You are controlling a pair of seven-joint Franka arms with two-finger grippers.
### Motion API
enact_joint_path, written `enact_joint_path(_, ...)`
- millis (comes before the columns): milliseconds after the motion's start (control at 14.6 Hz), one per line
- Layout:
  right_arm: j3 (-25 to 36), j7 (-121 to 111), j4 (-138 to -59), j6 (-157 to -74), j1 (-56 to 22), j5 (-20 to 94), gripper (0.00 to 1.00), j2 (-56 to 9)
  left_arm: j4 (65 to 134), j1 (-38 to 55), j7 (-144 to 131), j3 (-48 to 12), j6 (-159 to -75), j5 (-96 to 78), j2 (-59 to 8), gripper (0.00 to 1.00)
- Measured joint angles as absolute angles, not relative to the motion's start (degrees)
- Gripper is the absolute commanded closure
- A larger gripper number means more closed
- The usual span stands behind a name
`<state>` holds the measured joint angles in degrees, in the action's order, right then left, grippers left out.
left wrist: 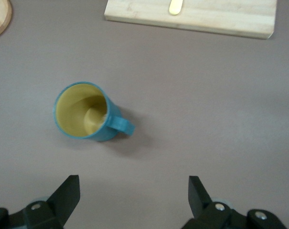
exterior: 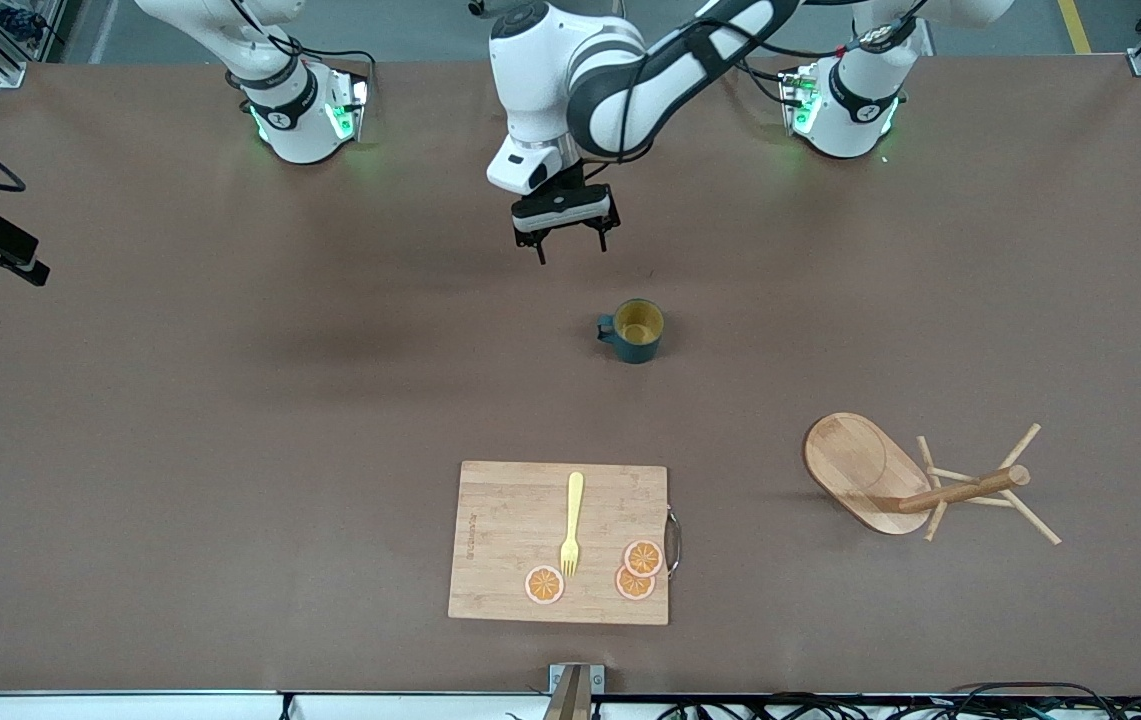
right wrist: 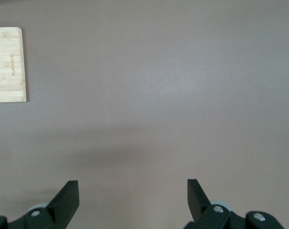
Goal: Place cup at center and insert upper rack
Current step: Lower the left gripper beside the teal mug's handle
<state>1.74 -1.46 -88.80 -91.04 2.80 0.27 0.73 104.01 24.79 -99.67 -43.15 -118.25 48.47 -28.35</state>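
Teal cup (exterior: 633,331) upright | apart from spread left fingers (left wrist: 68,193)

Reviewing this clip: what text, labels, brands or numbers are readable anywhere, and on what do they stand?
Nothing can be read with confidence.
Cutting board: a small engraved line near one edge, too small to read.
Cup: no lettering shows from these angles.
Upper rack, standing upright: no markings.
Arm bases: small round logos, no readable words.
Left gripper open over the table; right gripper open, waiting.

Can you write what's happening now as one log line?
left end effector: open, above table near cup | cup: upright | rack: standing upright | right arm: waiting
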Motion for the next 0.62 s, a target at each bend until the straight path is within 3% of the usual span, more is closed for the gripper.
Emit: enact_joint_path(617, 1.38, -1.45, -88.35, -91.39, 2.65, 0.47, 0.0, 0.75, 114.47, 28.23, -132.1, -43.04, -121.27, 79.31, -33.09, 0.0)
